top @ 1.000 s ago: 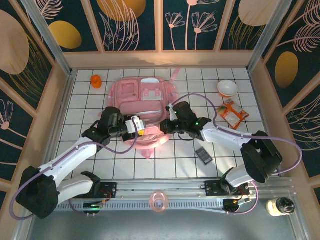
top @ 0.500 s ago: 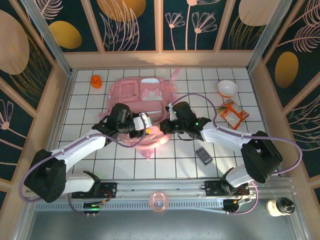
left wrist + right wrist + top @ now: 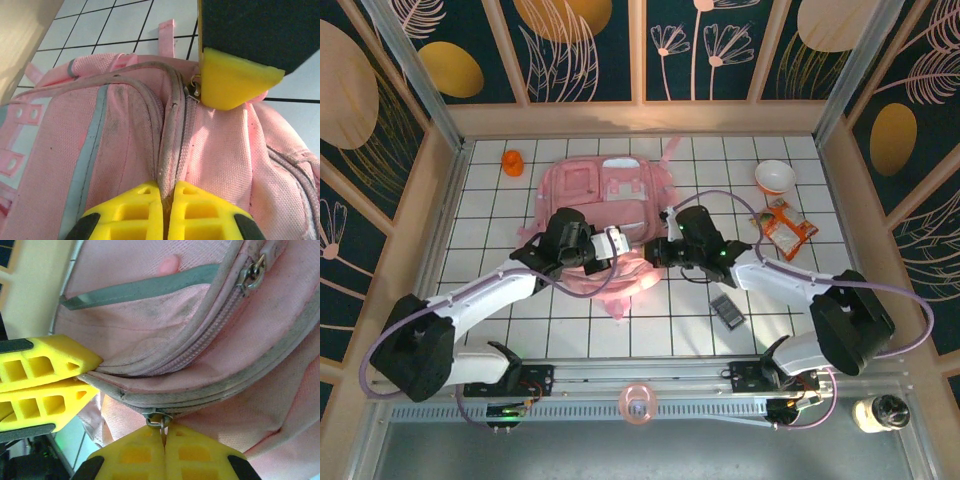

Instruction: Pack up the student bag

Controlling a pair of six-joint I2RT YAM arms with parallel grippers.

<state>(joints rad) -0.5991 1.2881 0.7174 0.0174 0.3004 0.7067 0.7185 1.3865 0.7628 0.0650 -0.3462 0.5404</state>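
Left gripper (image 3: 166,192): yellow fingers pressed together on the grey-edged seam ridge of the student bag (image 3: 125,130), right beside the zipper track. Right gripper (image 3: 164,437): fingers likewise pressed together, pinching the small metal zipper pull (image 3: 160,419) on the neighbouring seam, close to the left gripper's fingertips. Bag fabric: soft woven pink, grubby grey along the piping, with a grey-blue trim band and paler pink front pockets facing upward. Position in the top view: flat on the white tiled table (image 3: 680,320), a little toward 11 o'clock from the centre, both grippers meeting at its 6 o'clock end. Long axis from 12 to 6 o'clock: pocket end toward 12, bunched zipper end toward 6, one strap trailing at 1 o'clock, another at 6.
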